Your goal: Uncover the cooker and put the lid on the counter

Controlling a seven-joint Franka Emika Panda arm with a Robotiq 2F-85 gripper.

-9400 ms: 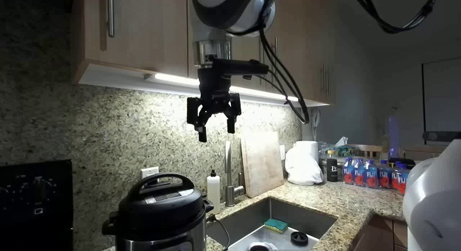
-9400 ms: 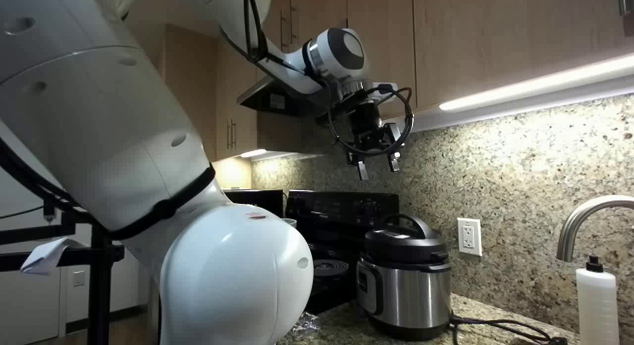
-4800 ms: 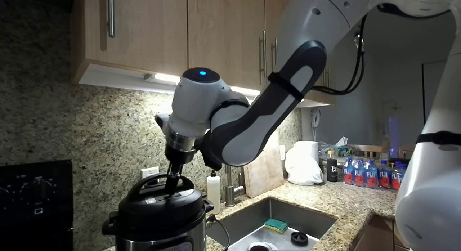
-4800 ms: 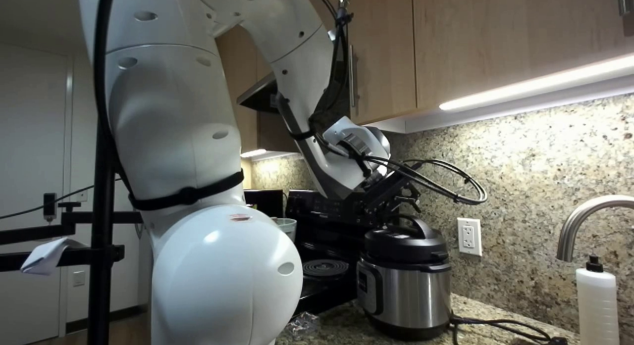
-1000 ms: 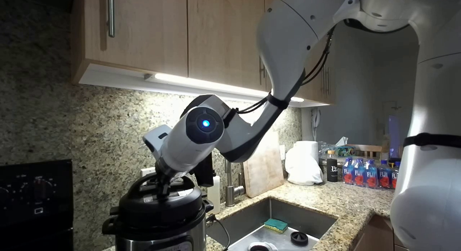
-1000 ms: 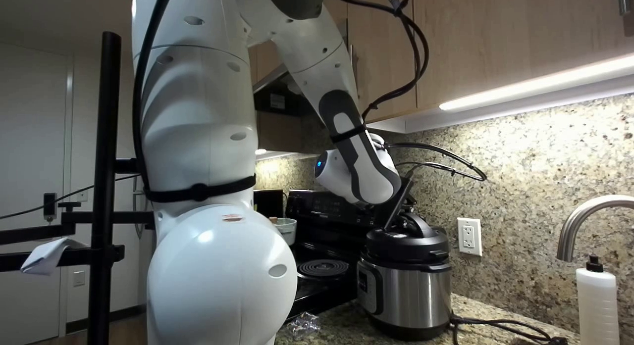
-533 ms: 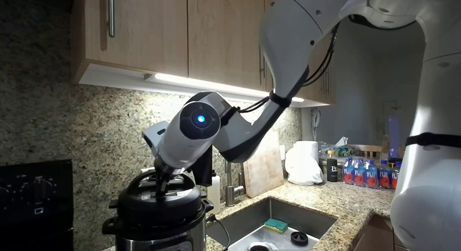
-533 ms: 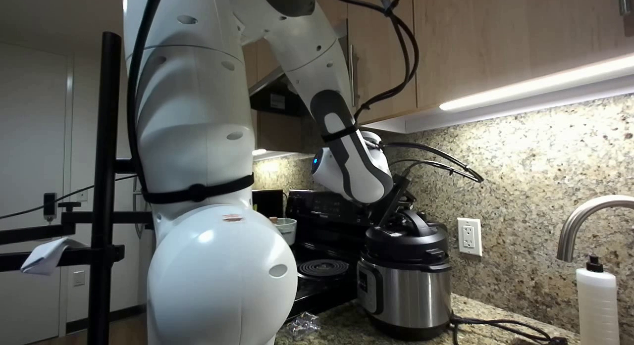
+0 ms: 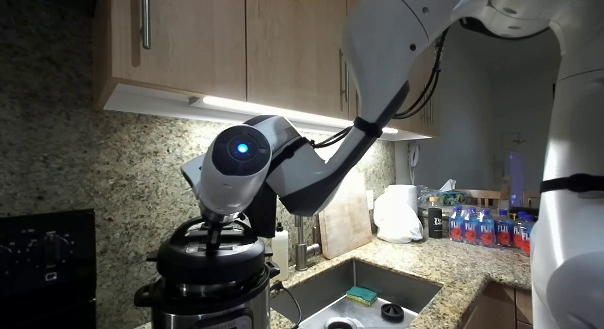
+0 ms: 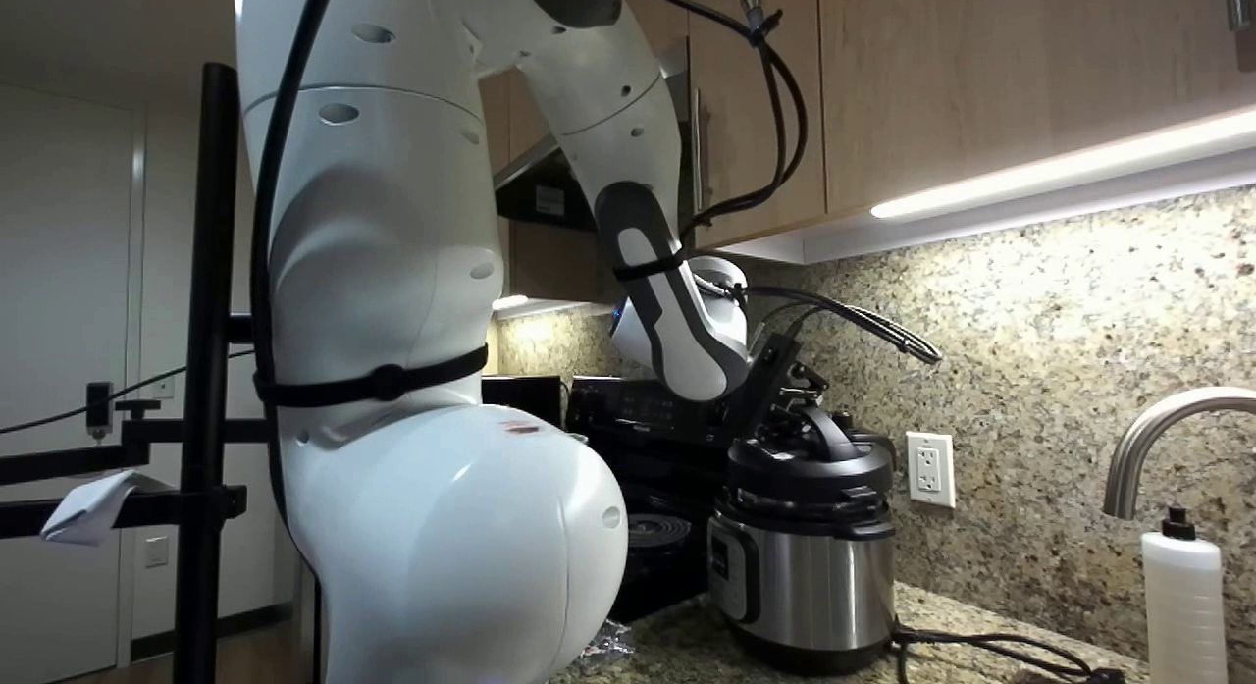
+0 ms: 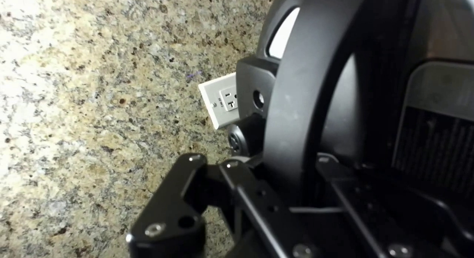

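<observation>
The black domed lid (image 9: pixel 212 267) has come up a little over the steel cooker (image 10: pixel 814 586); a strip of its silver inner part shows under its edge in an exterior view. Whether its lower part still touches the cooker's rim, I cannot tell. My gripper (image 9: pixel 213 237) reaches in at a slant, nearer level than straight down, and is shut on the lid's arched handle (image 11: pixel 287 113). In the wrist view the fingers (image 11: pixel 255 198) stand on either side of that handle; where they grip is dark. The granite counter (image 9: pixel 453 253) runs around the sink, and a dark stretch lies beside the cooker.
The sink (image 9: pixel 396 277) holds a sponge (image 9: pixel 361 295). Close by stand a soap bottle (image 10: pixel 1182 605), the faucet (image 10: pixel 1138 448) and a cutting board (image 9: pixel 347 215). A white bag (image 9: pixel 398 220) and several water bottles (image 9: pixel 486 227) are on the counter. Cabinets (image 9: pixel 292 50) hang above; a stove (image 9: pixel 47 263) adjoins.
Earlier my open gripper hung above the covered cooker, then came down to the handle and shut on it. Over the last second it has risen slightly, and the lid with it, turning a little.
</observation>
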